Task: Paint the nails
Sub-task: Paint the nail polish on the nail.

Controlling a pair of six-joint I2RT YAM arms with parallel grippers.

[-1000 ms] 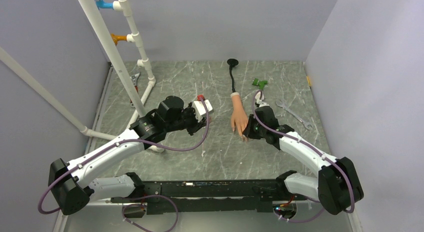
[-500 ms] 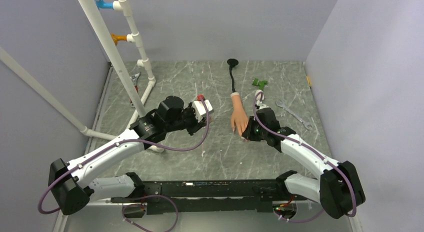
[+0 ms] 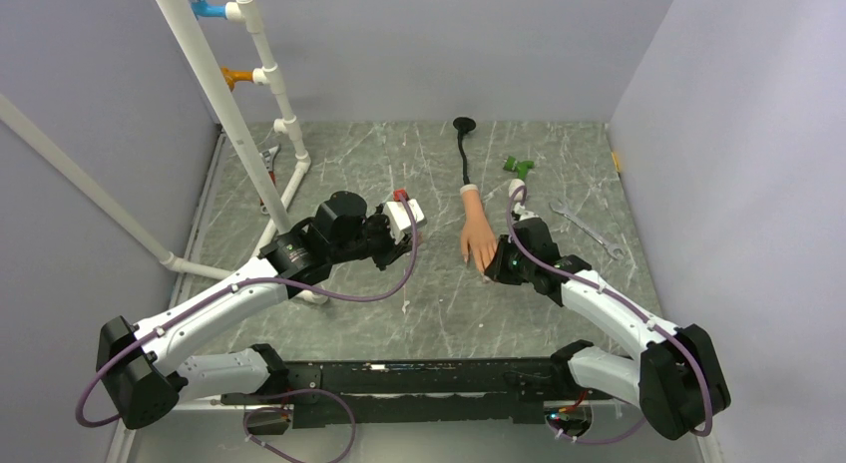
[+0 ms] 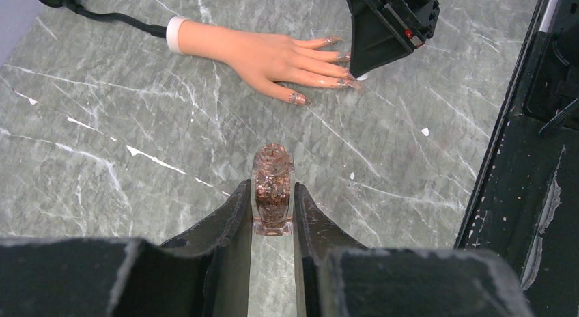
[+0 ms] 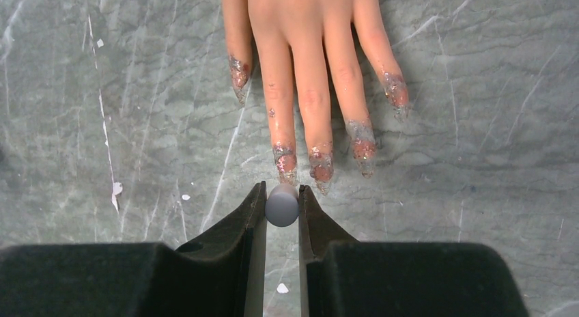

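The peach mannequin hand [image 3: 477, 233] lies palm down on the marble table, its fingers pointing toward the arms. Its nails [image 5: 285, 160] carry patchy glittery polish. My right gripper [image 5: 282, 205] is shut on a round grey-white brush cap [image 5: 282, 206], right at the tip of the second finger from the left. The brush itself is hidden under the cap. In the top view that gripper [image 3: 496, 267] sits at the fingertips. My left gripper [image 4: 273, 211] is shut on a small bottle of coppery glitter polish [image 4: 273, 190], held upright, left of the hand.
A white PVC pipe frame [image 3: 249, 114] stands at the back left. A black cable with a round base [image 3: 464, 134], a green piece [image 3: 518, 167] and a wrench [image 3: 589, 229] lie behind and right of the hand. The black arm rail [image 3: 399, 378] runs along the near edge.
My right gripper has shifted slightly toward the near edge at the fingertips, still holding the cap. The left arm and bottle have not moved.
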